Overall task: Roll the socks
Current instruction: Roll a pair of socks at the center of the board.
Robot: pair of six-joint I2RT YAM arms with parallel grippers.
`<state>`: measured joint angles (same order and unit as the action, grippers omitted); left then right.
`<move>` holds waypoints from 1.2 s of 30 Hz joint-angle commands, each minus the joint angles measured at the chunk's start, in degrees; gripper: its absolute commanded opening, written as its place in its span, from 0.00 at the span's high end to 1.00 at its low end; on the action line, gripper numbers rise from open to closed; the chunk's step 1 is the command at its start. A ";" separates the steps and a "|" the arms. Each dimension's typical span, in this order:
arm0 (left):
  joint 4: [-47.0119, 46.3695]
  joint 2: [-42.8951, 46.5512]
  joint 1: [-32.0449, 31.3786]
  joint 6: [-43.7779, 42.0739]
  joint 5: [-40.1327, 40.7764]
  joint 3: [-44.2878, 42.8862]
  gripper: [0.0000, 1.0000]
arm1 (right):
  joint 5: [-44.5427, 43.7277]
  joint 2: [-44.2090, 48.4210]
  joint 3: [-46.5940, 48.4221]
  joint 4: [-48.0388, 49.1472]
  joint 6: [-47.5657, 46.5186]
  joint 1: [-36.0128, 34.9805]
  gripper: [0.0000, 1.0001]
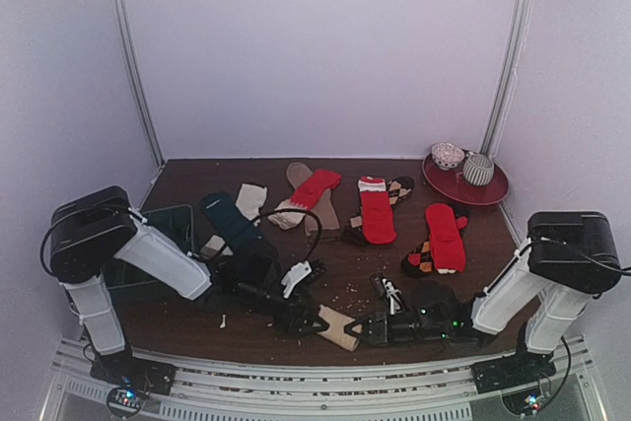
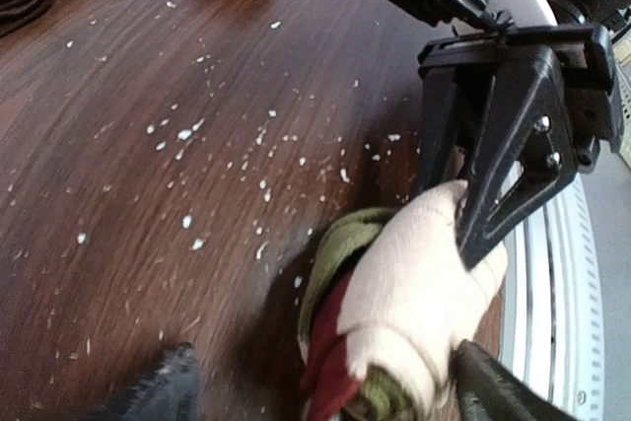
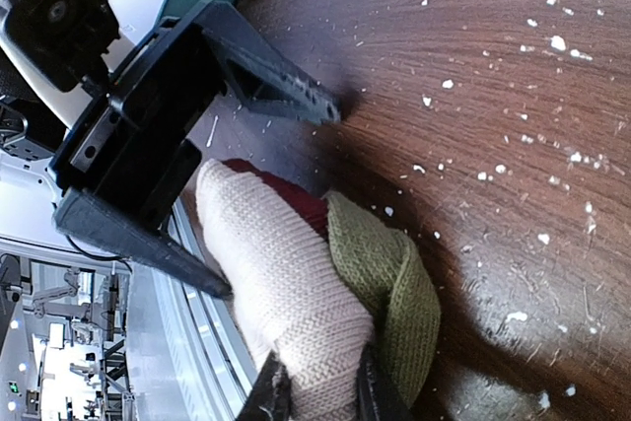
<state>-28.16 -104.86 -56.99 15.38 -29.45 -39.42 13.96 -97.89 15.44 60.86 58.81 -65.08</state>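
Observation:
A rolled bundle of socks [image 1: 338, 328], cream outside with olive green and dark red layers, lies at the table's near edge. My right gripper [image 3: 317, 396] is shut on the cream end of the roll [image 3: 296, 273]. My left gripper [image 2: 330, 391] is open, its fingers [image 2: 163, 386] standing wide on either side of the roll's [image 2: 414, 283] other end; one tip touches the cream knit. Loose socks lie flat further back: red ones [image 1: 377, 212], a dark teal one [image 1: 232, 224], a cream one [image 1: 251, 199] and an argyle one [image 1: 419, 258] under another red sock [image 1: 446, 237].
A dark green tray [image 1: 163, 234] sits at the left, behind my left arm. A red plate [image 1: 488, 192] at the back right holds two rolled bundles [image 1: 447, 155]. White lint specks dot the dark wood [image 2: 187, 135]. A metal rail [image 1: 296, 377] runs along the near edge just beside the roll.

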 commanded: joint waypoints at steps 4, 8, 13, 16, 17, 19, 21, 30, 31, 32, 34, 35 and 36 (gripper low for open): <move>-9.90 2.74 0.61 -5.84 -0.89 5.22 0.02 | 0.07 -1.82 0.73 -20.49 -2.47 -0.75 0.95; -17.68 0.15 0.57 -5.04 -5.09 5.18 0.02 | 0.36 -2.31 2.36 -23.04 -4.00 -0.68 0.95; -22.62 -2.96 0.57 -3.38 -8.93 4.38 0.07 | 0.36 -2.53 3.55 -25.35 -5.32 -0.61 0.95; -21.38 -4.86 0.57 -2.93 -10.82 3.44 0.28 | 0.37 -2.12 3.57 -25.67 -5.41 -0.55 0.95; -21.21 -5.49 0.57 -2.69 -11.12 3.58 0.35 | 0.37 -1.91 3.59 -26.01 -5.57 -0.50 0.95; -21.57 -6.27 0.57 -1.98 -11.71 4.54 0.55 | 0.24 -1.61 3.78 -26.65 -5.94 -0.45 0.95; -22.15 -6.85 0.57 -0.98 -12.06 5.52 0.76 | 0.11 -1.44 4.29 -27.58 -6.57 -0.42 0.94; -12.22 -6.74 0.57 3.94 -6.93 8.52 1.00 | -3.03 1.21 10.98 -40.93 -17.33 -0.34 0.87; -11.25 -6.95 0.57 4.59 -6.33 9.07 1.00 | -5.10 2.27 12.13 -43.33 -20.46 -0.32 0.84; -10.50 -7.27 0.57 5.21 -5.84 9.58 1.00 | -6.69 3.45 13.03 -45.47 -22.58 -0.31 0.80; -10.00 -8.02 0.57 6.33 -5.38 10.68 1.00 | -10.11 5.99 14.92 -49.07 -27.46 -0.32 0.73; -10.01 -8.38 0.57 6.85 -5.20 11.21 1.00 | -11.48 7.24 15.74 -50.42 -29.80 -0.31 0.69; -9.86 -8.69 0.57 7.39 -4.92 11.63 1.00 | -12.77 8.40 16.57 -51.42 -32.36 -0.31 0.67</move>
<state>-49.76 -110.15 -56.05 19.33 -37.52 -31.94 10.79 -91.83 30.65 27.38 39.00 -65.67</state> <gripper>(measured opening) 0.099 0.295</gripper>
